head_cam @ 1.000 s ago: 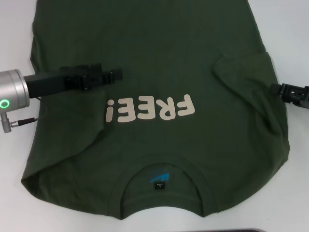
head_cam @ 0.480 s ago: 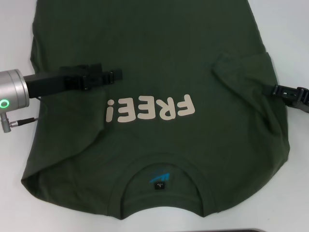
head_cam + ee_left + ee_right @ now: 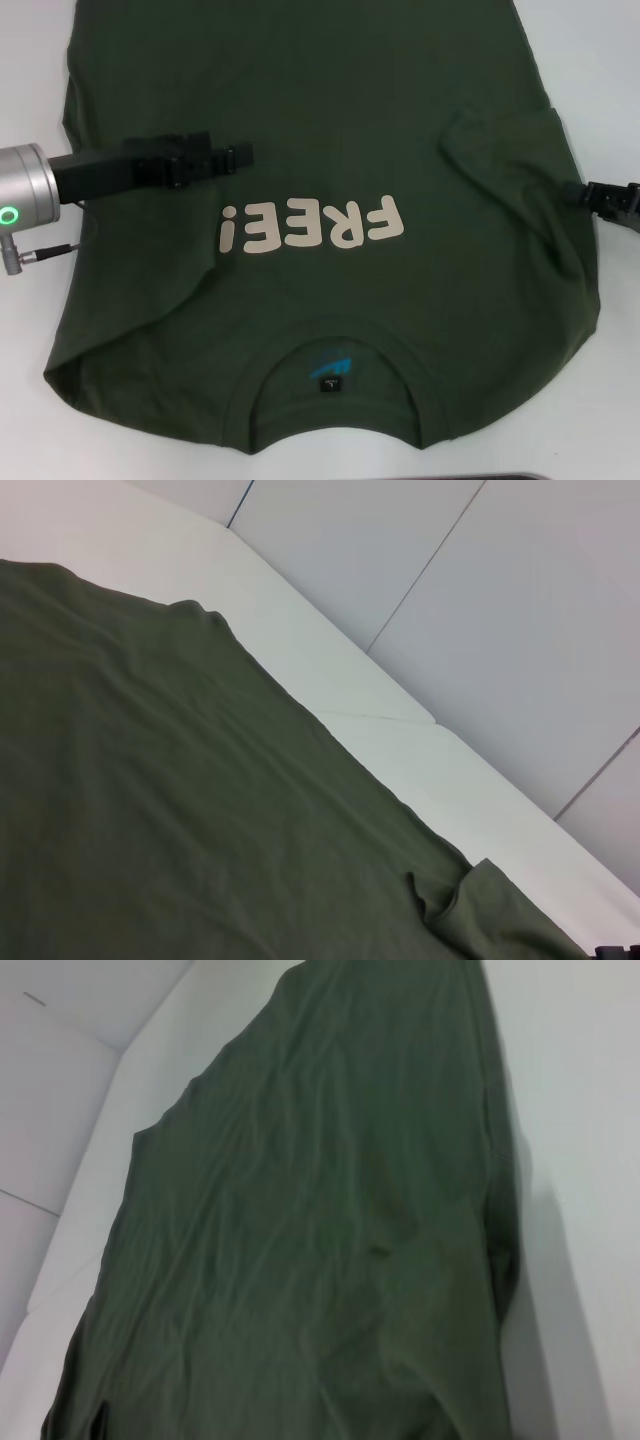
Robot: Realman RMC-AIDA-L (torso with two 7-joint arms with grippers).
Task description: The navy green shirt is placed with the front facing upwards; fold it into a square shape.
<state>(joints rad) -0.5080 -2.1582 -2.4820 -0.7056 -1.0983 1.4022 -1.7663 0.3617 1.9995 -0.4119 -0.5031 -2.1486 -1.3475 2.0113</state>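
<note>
Only head view shows "FREE!" [image 3: 311,227] on my navy green shirt [image 3: 320,100], beside left end effector [image 3: 238,156]; grip state unclear.

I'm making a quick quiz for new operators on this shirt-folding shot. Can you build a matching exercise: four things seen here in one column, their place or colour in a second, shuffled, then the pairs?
Things:
1. left gripper
2. right gripper
3. "FREE!" lettering
4. neck label

Descriptions:
A. cream, across the chest of the navy green shirt
B. at the shirt's right edge, beside the folded-in sleeve
C. small and dark, inside the collar, nearest the robot
D. over the shirt's body, left of the lettering

Pairs: 1-D, 2-B, 3-A, 4-C
</note>
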